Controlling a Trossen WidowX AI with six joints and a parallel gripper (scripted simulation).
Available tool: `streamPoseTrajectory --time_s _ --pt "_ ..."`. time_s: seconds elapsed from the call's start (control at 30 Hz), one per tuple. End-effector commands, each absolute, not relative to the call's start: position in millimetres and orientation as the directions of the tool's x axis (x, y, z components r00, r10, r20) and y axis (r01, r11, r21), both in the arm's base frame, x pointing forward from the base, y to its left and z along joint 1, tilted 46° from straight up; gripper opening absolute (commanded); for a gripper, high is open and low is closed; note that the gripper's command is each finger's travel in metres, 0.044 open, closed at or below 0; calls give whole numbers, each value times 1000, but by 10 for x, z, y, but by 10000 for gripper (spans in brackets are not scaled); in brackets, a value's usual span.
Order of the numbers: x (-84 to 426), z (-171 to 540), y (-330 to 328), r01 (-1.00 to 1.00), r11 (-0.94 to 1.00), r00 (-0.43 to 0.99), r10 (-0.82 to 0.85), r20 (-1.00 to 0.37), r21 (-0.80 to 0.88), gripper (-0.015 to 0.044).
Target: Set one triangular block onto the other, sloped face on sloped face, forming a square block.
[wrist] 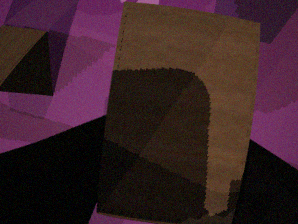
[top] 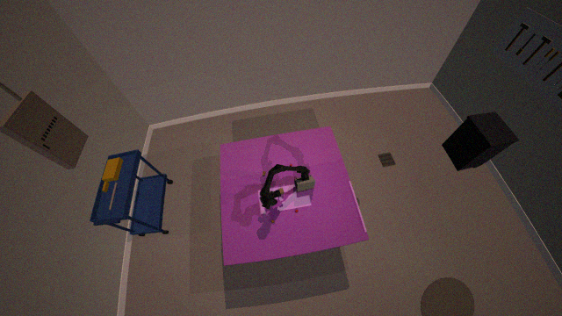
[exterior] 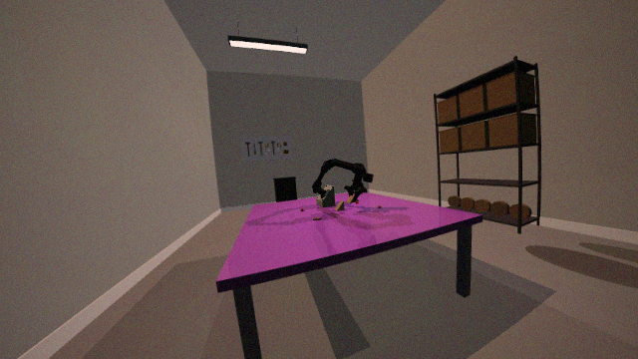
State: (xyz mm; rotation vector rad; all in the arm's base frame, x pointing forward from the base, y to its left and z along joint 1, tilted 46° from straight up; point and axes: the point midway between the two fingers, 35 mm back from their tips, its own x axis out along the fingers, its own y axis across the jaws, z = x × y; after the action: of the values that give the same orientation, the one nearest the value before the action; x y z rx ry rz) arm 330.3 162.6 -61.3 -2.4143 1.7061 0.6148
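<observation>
Gripping a wooden block point(exterior: 350, 199) point(wrist: 175, 115) from two sides, the gripper point(top: 269, 204) point(exterior: 355, 191) point(wrist: 172, 132) is closed down to about half its spread, a black finger at each side of the block in the wrist view. Whether this block touches the table cannot be told. The other block point(top: 281, 191) point(exterior: 340, 205) point(wrist: 25, 57) is apart from it, at the upper left of the wrist view, showing a dark three-cornered end; the two are not joined into a square.

The black arm point(top: 272, 177) point(exterior: 339, 163) arches to a pale box point(top: 305, 183) point(exterior: 326, 196) at the middle of the pink table point(top: 246, 246) point(exterior: 279, 249). Small bits lie around, including a red one point(top: 296, 211) point(exterior: 302, 209).

In the top view, a blue cart point(top: 125, 175) stands at left, below a tan cabinet point(top: 61, 136) with a row of dark marks too small to read. Tools point(top: 533, 50) point(exterior: 266, 148) hang at its upper right. A black shelf rack point(exterior: 519, 184) with brown boxes point(exterior: 502, 131) fills the exterior view's right side.
</observation>
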Motion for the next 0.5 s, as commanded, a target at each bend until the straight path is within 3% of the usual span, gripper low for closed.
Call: streamPoseTrajectory --time_s 0.0,0.3,0.47 --pt "3245 -426 1794 -918 -371 290 -869 -401 139 0" --pt "3243 -430 1787 -916 -374 291 -869 -401 146 0" --pt "3229 -422 1716 -933 -329 221 -842 -492 143 0"
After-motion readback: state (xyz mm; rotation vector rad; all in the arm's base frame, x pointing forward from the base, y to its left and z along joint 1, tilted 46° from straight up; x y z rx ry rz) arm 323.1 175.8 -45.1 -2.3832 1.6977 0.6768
